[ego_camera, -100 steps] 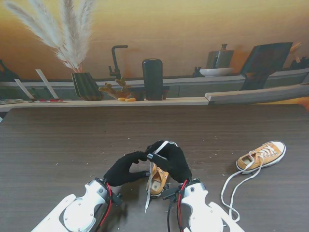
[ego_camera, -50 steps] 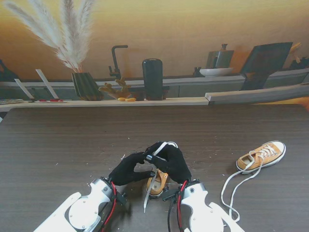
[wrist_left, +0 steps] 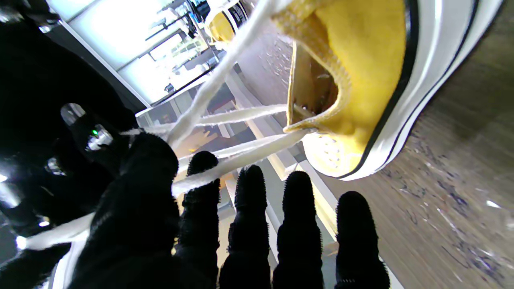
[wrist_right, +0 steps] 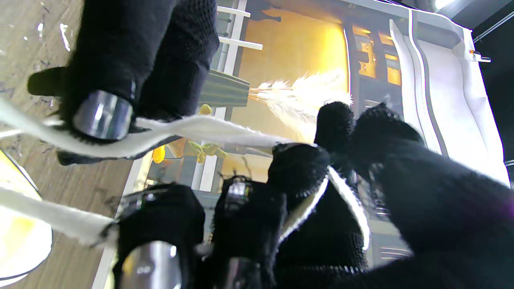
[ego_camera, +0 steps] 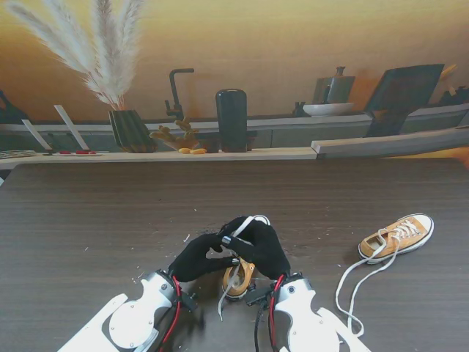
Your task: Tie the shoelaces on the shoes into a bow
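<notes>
Stand view: the near shoe (ego_camera: 240,277) is located on the dark table (ego_camera: 110,213) at the near centre, directly beneath both gloved hands and largely covered by them. The left hand (ego_camera: 196,257) is positioned just left of the shoe, its fingertips meeting those of the right hand (ego_camera: 258,246) over the shoe. A white lace (ego_camera: 233,282) is seen running from the right hand's far side, between the hands, and down past the shoe's left edge toward the near table edge.

In the left wrist view, the lace (wrist_left: 237,156) lies across the thumb and index finger of the left hand (wrist_left: 209,233); the other three fingers are extended and hold nothing. The shoe's yellow heel opening (wrist_left: 361,80) is seen close beyond the fingertips.

In the right wrist view, the right hand (wrist_right: 329,208) is closed on a lace strand (wrist_right: 200,130), which is stretched across to the left hand's fingers (wrist_right: 132,60).

A second shoe (ego_camera: 396,237) is placed well apart at the right, with loose laces (ego_camera: 355,290) trailing toward the near edge.

The near shoe's toe and eyelets are partly hidden by the hands. Whether any knot is formed cannot be determined.
</notes>
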`<state>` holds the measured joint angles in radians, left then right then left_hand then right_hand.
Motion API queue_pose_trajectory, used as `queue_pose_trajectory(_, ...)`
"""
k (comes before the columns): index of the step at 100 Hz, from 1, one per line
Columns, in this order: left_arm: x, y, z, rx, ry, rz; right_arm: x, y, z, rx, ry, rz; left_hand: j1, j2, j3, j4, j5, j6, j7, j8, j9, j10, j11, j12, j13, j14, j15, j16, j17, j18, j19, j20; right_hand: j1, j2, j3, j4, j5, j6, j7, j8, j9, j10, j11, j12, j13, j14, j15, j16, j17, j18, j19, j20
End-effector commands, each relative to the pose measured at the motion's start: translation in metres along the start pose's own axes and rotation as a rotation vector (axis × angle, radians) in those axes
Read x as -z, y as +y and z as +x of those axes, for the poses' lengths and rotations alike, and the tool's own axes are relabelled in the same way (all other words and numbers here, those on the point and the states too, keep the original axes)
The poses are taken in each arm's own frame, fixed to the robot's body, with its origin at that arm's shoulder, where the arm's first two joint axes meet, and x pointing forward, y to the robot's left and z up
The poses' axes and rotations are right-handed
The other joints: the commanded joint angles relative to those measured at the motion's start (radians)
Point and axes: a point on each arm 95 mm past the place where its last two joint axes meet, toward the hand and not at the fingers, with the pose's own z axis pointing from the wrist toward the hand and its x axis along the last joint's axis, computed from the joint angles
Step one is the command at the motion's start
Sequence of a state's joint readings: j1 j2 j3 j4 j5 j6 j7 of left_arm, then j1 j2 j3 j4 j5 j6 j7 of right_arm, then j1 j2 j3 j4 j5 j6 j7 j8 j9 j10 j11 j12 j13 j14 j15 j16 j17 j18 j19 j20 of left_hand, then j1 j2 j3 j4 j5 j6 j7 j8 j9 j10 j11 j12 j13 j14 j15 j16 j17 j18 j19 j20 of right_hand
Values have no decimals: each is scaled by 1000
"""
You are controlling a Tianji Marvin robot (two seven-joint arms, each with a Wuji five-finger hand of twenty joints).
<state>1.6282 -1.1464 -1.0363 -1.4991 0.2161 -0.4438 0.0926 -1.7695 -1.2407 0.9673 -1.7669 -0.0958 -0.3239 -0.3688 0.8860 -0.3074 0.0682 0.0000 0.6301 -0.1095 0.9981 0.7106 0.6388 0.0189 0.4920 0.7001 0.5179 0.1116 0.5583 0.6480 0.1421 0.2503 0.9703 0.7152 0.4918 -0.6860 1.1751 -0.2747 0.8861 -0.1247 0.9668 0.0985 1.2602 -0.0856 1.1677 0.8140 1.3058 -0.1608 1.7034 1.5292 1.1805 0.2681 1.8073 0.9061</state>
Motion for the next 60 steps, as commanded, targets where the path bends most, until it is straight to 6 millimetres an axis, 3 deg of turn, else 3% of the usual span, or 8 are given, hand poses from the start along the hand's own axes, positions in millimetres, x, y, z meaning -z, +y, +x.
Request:
queue_pose_trajectory(1, -1, 7, 6, 20, 2, 0, 2, -1, 0, -3, -1, 11, -39, 22, -7, 25, 34, -153, 56, 33, 22, 2, 21, 27, 26, 1, 30, 40, 7, -11, 33, 11, 23, 3, -11, -30, -4, -40, 8, -23, 79, 99, 29, 13, 8, -176, 30, 41, 21, -27, 287, 1)
queue_pose_trajectory(9, 0, 9, 7, 31, -19, 13, 2, -1, 0, -5, -1, 11, -62, 32, 23, 45, 61, -129, 88, 56, 38, 12, 29, 33, 32, 13, 38, 39, 8, -4, 45, 5, 24, 2, -11, -30, -3, -39, 8, -23, 79, 101, 29, 13, 8, -175, 30, 41, 21, -27, 287, 1)
queue_pose_trajectory(34, 3, 16, 11, 112, -129, 107, 3, -1, -1, -10, -4, 9, -96, 114, 78, 59, 218, 11, 133, 102, 96, 53, 48, 38, 29, 64, 31, 27, 2, 33, 59, -6, 23, 2, -10, -30, -1, -39, 8, -24, 80, 102, 27, 14, 7, -174, 31, 41, 21, -24, 287, 2)
queue_pose_trajectory(53, 8, 19, 15, 203, -213, 178, 4, 0, -2, -8, -10, 14, -84, 138, 87, 59, 258, 69, 138, 135, 113, 75, 59, 35, 22, 83, 29, 21, -2, 37, 70, -10, 23, 4, -11, -30, -1, -38, 7, -24, 80, 102, 26, 14, 7, -172, 31, 41, 21, -23, 287, 2)
queue_pose_trajectory(60, 8, 19, 17, 259, -230, 193, 4, 0, -2, -8, -10, 15, -57, 152, 81, 41, 267, 82, 88, 118, 106, 97, 55, 25, 9, 88, 23, 14, -11, 40, 71, -19, 22, 4, -11, -30, -1, -38, 8, -24, 80, 102, 26, 14, 7, -172, 31, 41, 21, -23, 287, 2)
